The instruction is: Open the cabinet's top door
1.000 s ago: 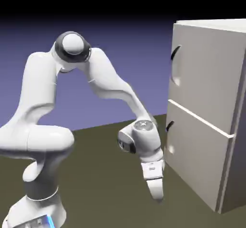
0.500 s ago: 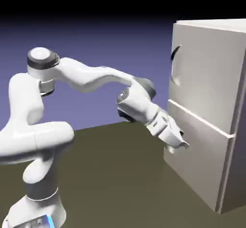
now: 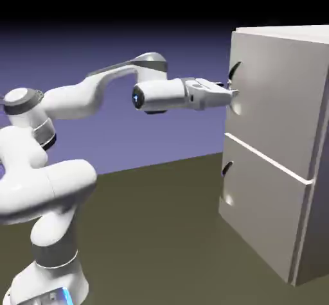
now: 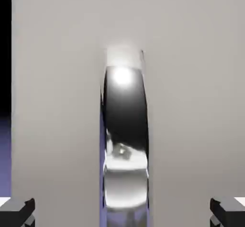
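Tool (image 3: 230, 92) held level at the dark curved handle (image 3: 234, 71) on the top door (image 3: 276, 98) of the cabinet (image 3: 283, 149), which stands on the floor (image 3: 160, 233) at the exterior view's right. Top door judged closed, flush with the cabinet front, above the shorter lower panel (image 3: 260, 214) with its own small handle (image 3: 227, 168). In the hand view, handle (image 4: 125, 135) centred, shiny and upright, running between the two finger tips (image 4: 19, 210) at the bottom corners. Jaws standing apart, one to each side of the handle, with clear panel showing between tip and handle on both sides; nothing clamped yet. Contact between tool and handle not resolvable in the exterior view. Risks from here: closing before the tips reach behind the curved bar, giving a pinch on its rounded face and a slip-off when pulled; driving forward too far, pressing the tips into the flat panel; pulling straight rather than along the door's swing, dragging the grip off the bar. No brand, label or writing legible anywhere on cabinet, arm or floor.
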Controlling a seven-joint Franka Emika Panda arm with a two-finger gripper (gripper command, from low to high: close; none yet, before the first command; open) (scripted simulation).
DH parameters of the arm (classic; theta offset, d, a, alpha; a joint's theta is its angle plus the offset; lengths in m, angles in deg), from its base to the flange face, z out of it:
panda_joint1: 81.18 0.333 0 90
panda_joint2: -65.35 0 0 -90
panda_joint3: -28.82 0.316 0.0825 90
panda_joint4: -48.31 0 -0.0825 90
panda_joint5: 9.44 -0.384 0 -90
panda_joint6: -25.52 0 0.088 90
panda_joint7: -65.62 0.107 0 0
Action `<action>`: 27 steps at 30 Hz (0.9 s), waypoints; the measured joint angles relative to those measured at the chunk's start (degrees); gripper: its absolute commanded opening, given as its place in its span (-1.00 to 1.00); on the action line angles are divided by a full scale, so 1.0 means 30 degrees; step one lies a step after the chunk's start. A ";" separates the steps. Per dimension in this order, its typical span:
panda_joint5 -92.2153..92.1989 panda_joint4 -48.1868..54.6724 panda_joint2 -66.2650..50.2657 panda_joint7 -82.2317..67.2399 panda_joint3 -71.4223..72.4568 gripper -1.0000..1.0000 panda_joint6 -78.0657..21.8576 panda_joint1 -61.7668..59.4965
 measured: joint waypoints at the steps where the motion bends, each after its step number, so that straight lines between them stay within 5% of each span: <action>1: 0.0000 0.0000 0.0000 0.0000 0.0000 -1.00 0.0000 0.0000; 15: 0.2076 -0.8810 0.0257 -0.3936 -0.5868 -1.00 -1.1249 0.4902; 27: 0.8685 -1.1599 0.2570 -0.7036 -1.2693 -1.00 -2.1218 0.3481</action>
